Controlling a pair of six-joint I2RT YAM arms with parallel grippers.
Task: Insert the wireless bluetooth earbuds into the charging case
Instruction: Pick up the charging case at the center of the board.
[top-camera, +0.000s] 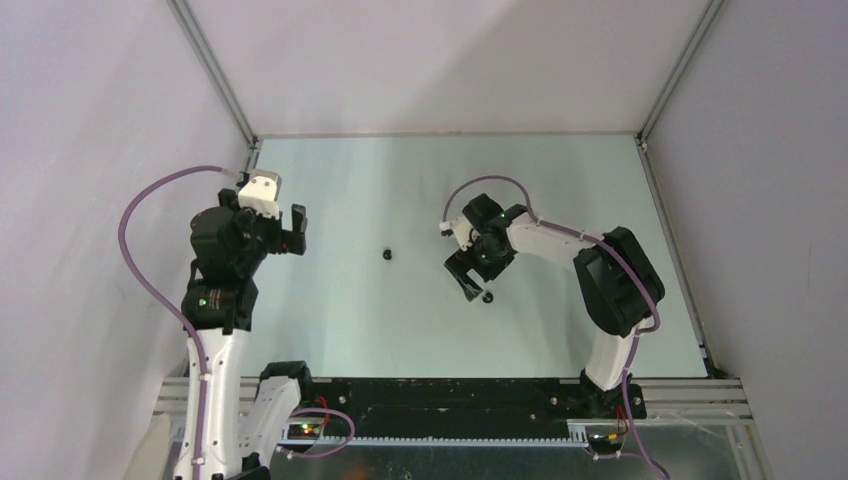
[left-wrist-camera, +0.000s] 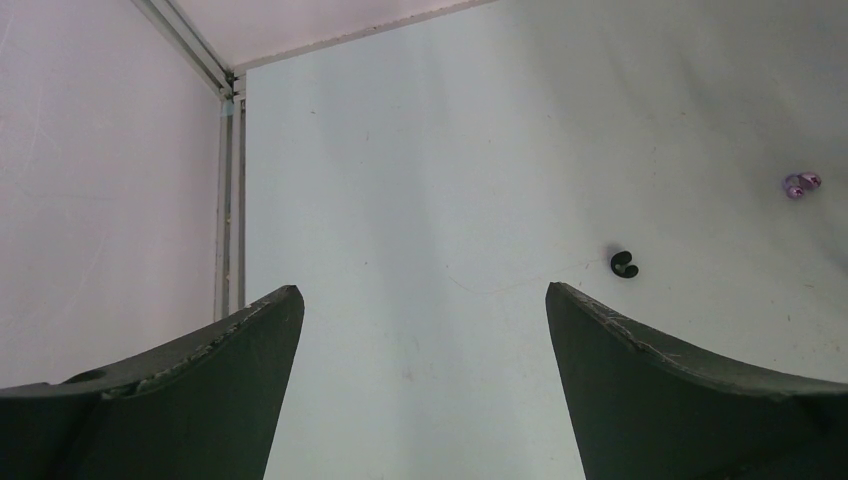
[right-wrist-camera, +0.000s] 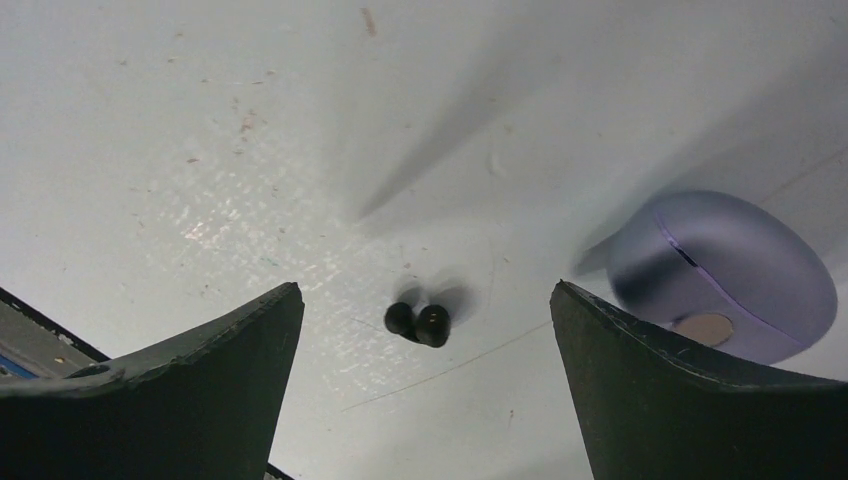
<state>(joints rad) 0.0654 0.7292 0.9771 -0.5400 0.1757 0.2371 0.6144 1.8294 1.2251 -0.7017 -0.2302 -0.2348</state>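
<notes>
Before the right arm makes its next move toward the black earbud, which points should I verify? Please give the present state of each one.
1. Right hand open: ok, the jaws stand wide.
2. Black earbud lined up with that hand: ok, it lies on the table midway between the jaws, untouched.
3. Charging case open to receive it: not ok, the lid looks shut.
4. Left hand open and holding nothing: ok.
5. Second black earbud and purple earbuds located: ok, they lie loose on the table.
6. Case within easy reach after the pick: cannot tell.
</notes>
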